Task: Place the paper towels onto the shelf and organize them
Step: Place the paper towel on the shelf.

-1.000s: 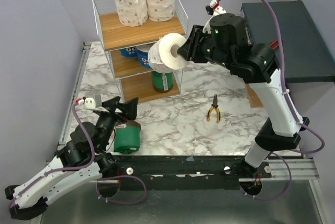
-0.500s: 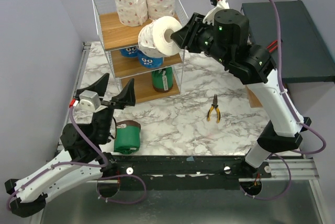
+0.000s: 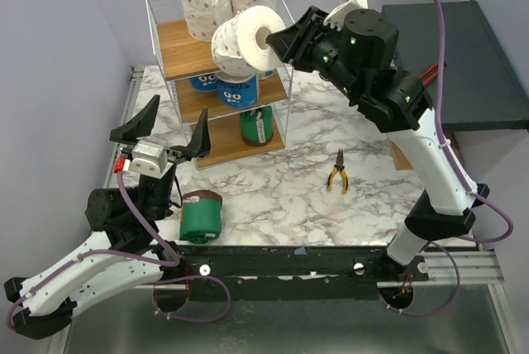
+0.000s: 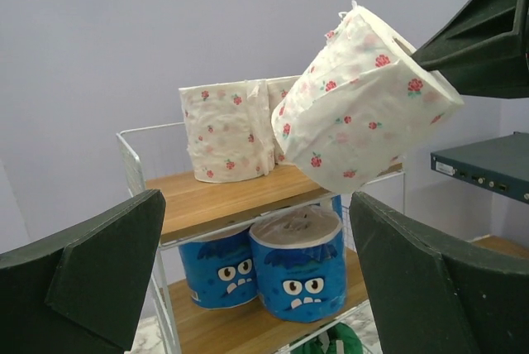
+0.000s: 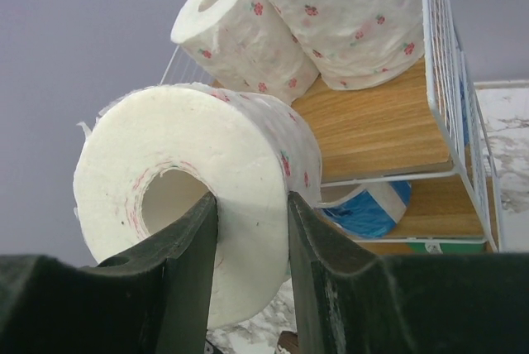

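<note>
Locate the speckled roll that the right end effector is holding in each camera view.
Top external: held roll, upper centre, at the top tier of the shelf.
Left wrist: held roll, upper right, tilted, above the blue rolls in the picture.
Right wrist: held roll, lower left, core facing the camera.
Shared landmark: the top wooden board with two speckled rolls standing on it.

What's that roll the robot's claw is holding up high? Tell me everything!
It is a fat white paper towel roll sprinkled with little pink-red roses, with a hollow middle. The right claw pinches its wall, one finger in the hole and one outside. It hangs tilted in the air by the top tier of the shelf, near two matching rolls standing there.
</note>
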`<state>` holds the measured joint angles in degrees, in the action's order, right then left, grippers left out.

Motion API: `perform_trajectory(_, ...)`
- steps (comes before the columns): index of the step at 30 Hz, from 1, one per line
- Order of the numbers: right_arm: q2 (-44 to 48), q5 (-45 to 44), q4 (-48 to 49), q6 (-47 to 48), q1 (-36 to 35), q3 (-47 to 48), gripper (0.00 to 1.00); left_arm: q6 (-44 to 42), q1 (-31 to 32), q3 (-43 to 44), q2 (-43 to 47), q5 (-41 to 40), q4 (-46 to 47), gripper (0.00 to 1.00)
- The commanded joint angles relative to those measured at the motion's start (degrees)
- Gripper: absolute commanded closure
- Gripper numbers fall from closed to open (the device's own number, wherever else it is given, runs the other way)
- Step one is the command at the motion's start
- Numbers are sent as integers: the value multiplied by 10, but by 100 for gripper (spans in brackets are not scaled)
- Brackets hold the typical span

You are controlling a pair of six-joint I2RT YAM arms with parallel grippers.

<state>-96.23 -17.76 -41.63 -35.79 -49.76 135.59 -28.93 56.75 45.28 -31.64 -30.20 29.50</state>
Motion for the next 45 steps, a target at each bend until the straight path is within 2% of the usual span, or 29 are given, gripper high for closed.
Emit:
perform_trajectory(1,-5,-21,80,-10,0,7,62,-10,1,0,0,13,-5,1)
perform_trajectory(11,-33,-62,80,15,0,16,61,73,1,-43,62,-16,-70,1)
perform_trajectory(19,-43,-85,121,33,0,-12,60,213,1,-103,172,-27,-196,2)
perform_trajectory(23,-55,-88,131,34,0,-10,60,230,1,-135,219,-36,-204,1)
perform_trajectory(28,-82,-80,137,31,0,11,59,236,1,-131,213,-34,-218,1)
perform_trajectory(37,-99,-49,175,32,0,3,58,219,1,-141,175,-27,-152,1)
perform_trajectory(45,-107,-31,180,28,-1,-14,50,149,0,-106,59,-31,-20,1)
